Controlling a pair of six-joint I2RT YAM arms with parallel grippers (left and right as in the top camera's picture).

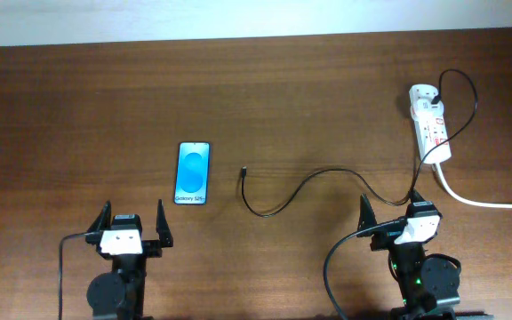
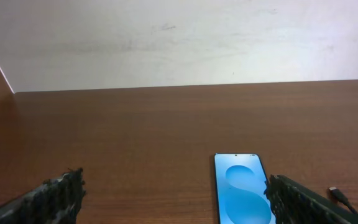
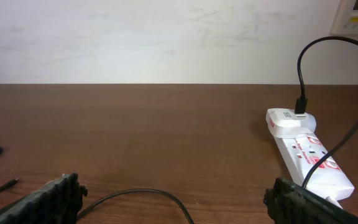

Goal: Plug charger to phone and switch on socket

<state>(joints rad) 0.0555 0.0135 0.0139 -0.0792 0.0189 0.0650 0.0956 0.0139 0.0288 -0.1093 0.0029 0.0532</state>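
The phone [image 1: 193,172] lies flat on the table with its blue screen up; it also shows in the left wrist view [image 2: 242,196]. The charger cable [image 1: 300,188] runs from a plug on the white socket strip [image 1: 431,124] in a loop across the table, and its connector tip [image 1: 243,171] lies just right of the phone. My left gripper [image 1: 132,226] is open and empty, near the front edge below the phone. My right gripper [image 1: 391,213] is open and empty, over the cable, in front of the socket [image 3: 308,149].
The socket's thick white cord [image 1: 487,202] runs off to the right. The table ends at a pale wall [image 1: 238,18] at the back. Black arm cables [image 1: 332,276] hang by both arm bases at the front edge.
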